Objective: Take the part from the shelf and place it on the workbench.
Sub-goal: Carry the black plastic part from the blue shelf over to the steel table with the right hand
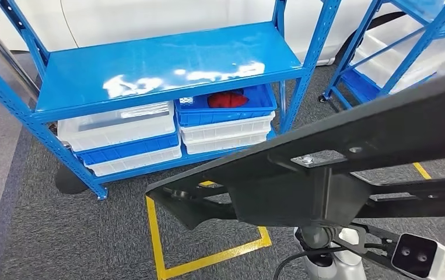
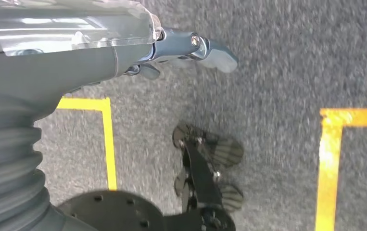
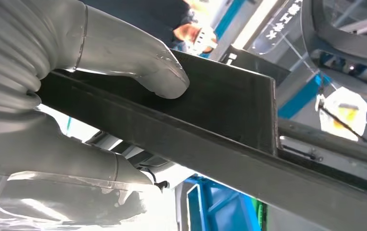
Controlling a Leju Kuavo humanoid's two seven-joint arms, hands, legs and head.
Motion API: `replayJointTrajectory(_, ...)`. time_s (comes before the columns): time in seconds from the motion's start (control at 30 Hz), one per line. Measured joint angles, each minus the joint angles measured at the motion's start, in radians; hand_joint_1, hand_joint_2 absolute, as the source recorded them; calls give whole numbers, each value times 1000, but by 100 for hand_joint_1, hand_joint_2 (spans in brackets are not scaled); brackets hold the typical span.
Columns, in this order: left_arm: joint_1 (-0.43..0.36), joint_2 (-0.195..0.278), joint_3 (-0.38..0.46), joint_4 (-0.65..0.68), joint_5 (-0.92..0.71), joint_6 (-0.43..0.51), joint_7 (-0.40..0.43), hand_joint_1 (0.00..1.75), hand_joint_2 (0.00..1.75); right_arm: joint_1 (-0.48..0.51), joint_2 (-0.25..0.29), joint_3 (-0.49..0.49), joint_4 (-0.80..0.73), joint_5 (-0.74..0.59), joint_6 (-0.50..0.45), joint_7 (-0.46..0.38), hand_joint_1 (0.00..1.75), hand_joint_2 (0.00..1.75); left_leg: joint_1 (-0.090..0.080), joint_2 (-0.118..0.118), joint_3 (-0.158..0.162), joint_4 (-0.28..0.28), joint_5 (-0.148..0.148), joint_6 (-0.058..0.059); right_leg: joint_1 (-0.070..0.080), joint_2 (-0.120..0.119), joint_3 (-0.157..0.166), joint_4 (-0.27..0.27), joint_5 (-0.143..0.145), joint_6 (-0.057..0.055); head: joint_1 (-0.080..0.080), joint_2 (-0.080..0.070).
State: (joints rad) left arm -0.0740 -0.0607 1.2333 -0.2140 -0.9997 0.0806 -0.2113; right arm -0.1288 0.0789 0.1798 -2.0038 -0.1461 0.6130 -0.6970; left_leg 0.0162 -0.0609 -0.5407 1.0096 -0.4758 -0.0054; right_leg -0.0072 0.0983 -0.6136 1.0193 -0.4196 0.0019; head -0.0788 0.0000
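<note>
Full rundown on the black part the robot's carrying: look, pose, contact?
The black part is a long matte dark bracket-like frame, looking like metal or hard plastic, with flat bars, a boxy centre block and a small bolted plate with holes. It runs slanted across the head view, above the carpet. In the right wrist view the right robot hand grips its flat bar, thumb pressed on top.

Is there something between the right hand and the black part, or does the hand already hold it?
Nothing stands between them. In the right wrist view the right hand grips the black part, its thumb pressing flat on the part's face.
</note>
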Motion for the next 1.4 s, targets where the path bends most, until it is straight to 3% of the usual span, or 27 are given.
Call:
replayJointTrajectory(0.03,-1,0,0,0,-2,11,-4,0,175,-1,0,0,-10,4,-8,0,175,175,2,10,0,-4,4,6,1,-3,-4,4,-3,6,0,0)
replayJointTrajectory(0.1,-3,-1,1,0,-3,28,-14,0,175,-6,0,0,-29,11,-20,0,175,175,8,34,0,-13,12,18,4,-37,-31,60,-41,15,0,0)
replayJointTrajectory(0.17,-1,0,1,0,-3,34,-21,0,175,-10,0,1,-39,13,-23,0,175,175,5,59,-3,-13,13,22,0,-77,-88,188,-110,22,0,0)
replayJointTrajectory(0.23,0,0,2,0,-3,37,-26,0,175,-8,0,1,-45,15,-26,0,175,175,3,85,-5,-12,13,23,-6,-90,-129,283,-140,29,0,0)
replayJointTrajectory(0.27,-1,0,3,0,-6,39,-28,0,175,-6,0,1,-52,18,-29,0,175,175,3,97,-5,-12,13,22,-8,-94,-121,275,-128,31,0,0)
replayJointTrajectory(0.33,-3,-1,2,0,-15,43,-34,0,175,-5,0,1,-74,27,-37,0,175,175,3,117,-2,-12,11,19,-9,-113,-50,152,-66,29,0,0)
replayJointTrajectory(0.4,-3,-3,1,0,-26,47,-36,0,175,-4,0,5,-101,40,-43,0,175,175,-2,133,1,-10,7,11,-2,-145,18,27,-29,19,0,0)
replayJointTrajectory(0.43,-3,-4,0,0,-31,49,-38,0,175,-5,0,11,-114,47,-48,0,175,175,-4,140,2,-9,4,5,2,-152,30,1,-27,12,0,0)
replayJointTrajectory(0.5,-4,-4,-2,0,-37,52,-40,0,175,-5,-2,27,-135,58,-68,0,175,175,-7,156,5,-10,2,-6,6,-138,27,-5,-28,-1,0,0)
replayJointTrajectory(0.57,-7,-5,-4,0,-41,52,-42,0,175,-7,-7,42,-150,64,-87,0,175,175,-4,144,4,4,-14,-17,2,-121,28,-11,-24,-13,0,0)
replayJointTrajectory(0.63,-7,-5,-6,0,-48,49,-42,0,175,-10,-12,54,-160,68,-104,0,175,175,0,100,-32,92,-71,-23,-2,-105,29,-16,-19,-24,0,0)
replayJointTrajectory(0.7,-3,-5,-11,0,-65,46,-32,0,175,-8,-21,61,-164,73,-134,0,175,175,1,75,-95,233,-136,-25,-1,-84,27,-15,-17,-29,0,0)
replayJointTrajectory(0.73,-2,-5,-13,0,-72,46,-25,0,175,-5,-27,63,-165,76,-150,0,175,175,1,72,-116,277,-146,-26,0,-72,26,-14,-17,-30,0,0)
replayJointTrajectory(0.77,-2,-5,-16,0,-78,47,-18,0,175,-2,-32,65,-165,80,-162,0,175,175,1,70,-120,284,-135,-25,1,-60,26,-12,-17,-30,0,0)
replayJointTrajectory(0.83,-4,-4,-21,0,-85,50,-10,0,175,1,-39,69,-166,85,-175,0,175,175,3,60,-77,186,-67,-23,0,-34,26,-7,-18,-27,0,0)
replayJointTrajectory(0.9,-5,-3,-26,0,-87,48,-10,0,175,2,-45,73,-167,86,-180,0,175,175,6,19,-22,60,-18,-18,1,-9,21,4,-21,-19,0,0)
replayJointTrajectory(0.97,-6,-3,-29,0,-86,37,-18,0,175,10,-48,75,-168,80,-181,0,175,175,5,-6,-4,15,-13,-12,-1,10,11,9,-19,-5,0,0)
replayJointTrajectory(1.03,-7,-2,-30,0,-84,21,-33,0,175,26,-50,74,-171,70,-174,0,175,175,4,11,-3,10,-8,0,-5,21,5,9,-15,9,0,0)
replayJointTrajectory(1.1,-9,-1,-31,0,-81,13,-44,0,175,38,-50,68,-172,62,-153,0,175,175,6,33,0,2,-1,14,-3,-19,-10,39,-35,19,0,0)
replayJointTrajectory(1.17,-8,2,-31,0,-75,14,-48,0,175,43,-48,58,-171,55,-127,0,175,175,4,58,-1,-2,2,22,-3,-74,-59,142,-93,26,0,0)
replayJointTrajectory(1.23,-5,8,-31,0,-68,16,-49,0,175,46,-43,43,-168,49,-104,0,175,175,1,85,-2,-2,1,24,-6,-89,-119,265,-141,32,0,0)
replayJointTrajectory(1.27,-5,11,-31,0,-66,17,-50,0,175,47,-42,35,-165,46,-95,0,175,175,0,99,-3,-2,0,24,-8,-92,-130,287,-140,33,0,0)
replayJointTrajectory(1.3,-5,14,-30,0,-64,18,-51,0,175,48,-41,28,-162,42,-89,0,175,175,0,111,-2,-1,-1,23,-8,-95,-120,270,-122,32,0,0)
replayJointTrajectory(1.4,-8,19,-28,0,-54,12,-59,0,175,44,-36,11,-154,36,-80,0,175,175,-3,140,5,-1,-6,15,0,-142,-14,72,-40,18,0,0)
